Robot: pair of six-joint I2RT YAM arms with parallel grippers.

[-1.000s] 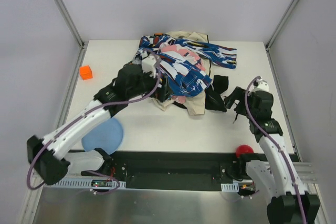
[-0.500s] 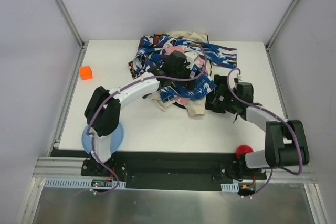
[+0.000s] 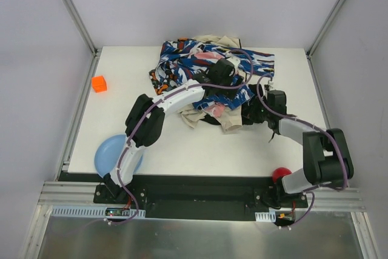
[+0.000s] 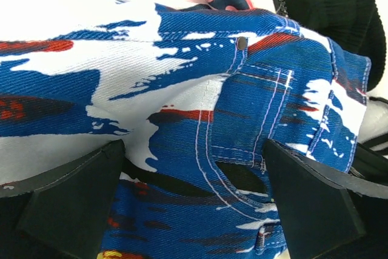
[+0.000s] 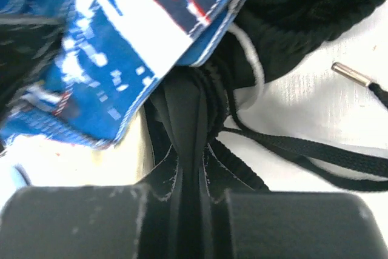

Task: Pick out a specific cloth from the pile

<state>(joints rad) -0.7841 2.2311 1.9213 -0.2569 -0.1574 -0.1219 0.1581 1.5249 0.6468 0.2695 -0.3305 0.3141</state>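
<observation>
The pile is a heap of blue, white and red patterned fabric with pink and beige pieces, at the back middle of the table. The cloth, plain black, lies at the pile's right edge. My right gripper is shut on a fold of the cloth; in the right wrist view black fabric is pinched between the closed jaws of the gripper. My left gripper reaches over the heap. It stands open, its fingers spread wide over patterned denim.
An orange cube sits at the table's left. A blue plate lies at the front left beside the left arm's base. A red ball rests at the front right. A black drawstring with a metal tip trails on the white table.
The left arm has stretched farther right across the pile. The right gripper has moved left into the black cloth and gone from open to shut on it.
</observation>
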